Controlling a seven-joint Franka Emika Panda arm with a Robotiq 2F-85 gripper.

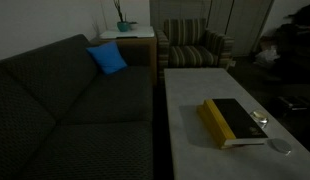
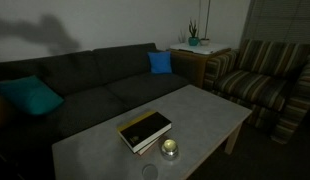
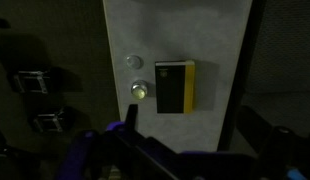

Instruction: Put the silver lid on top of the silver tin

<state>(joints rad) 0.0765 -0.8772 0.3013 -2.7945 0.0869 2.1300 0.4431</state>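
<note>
The silver tin (image 3: pixel 141 91) stands on the pale coffee table (image 3: pixel 210 40) just beside a black-and-yellow book (image 3: pixel 175 86); its rim shines. The silver lid (image 3: pixel 134 62), a flat grey disc, lies on the table a short way from the tin. Both exterior views show the tin (image 1: pixel 258 121) (image 2: pixel 170 149) next to the book (image 1: pixel 233 122) (image 2: pixel 145 131), with the lid (image 1: pixel 280 147) (image 2: pixel 148 172) near the table's edge. In the wrist view my gripper (image 3: pixel 193 140) hangs high above the table, open, with nothing between its dark fingers (image 3: pixel 128 115).
A dark sofa (image 1: pixel 65 100) with a blue cushion (image 1: pixel 107 58) runs along one long side of the table. A striped armchair (image 2: pixel 260 75) and a side table with a plant (image 2: pixel 193 42) stand beyond it. A teal cushion (image 2: pixel 30 95) lies at the sofa's end.
</note>
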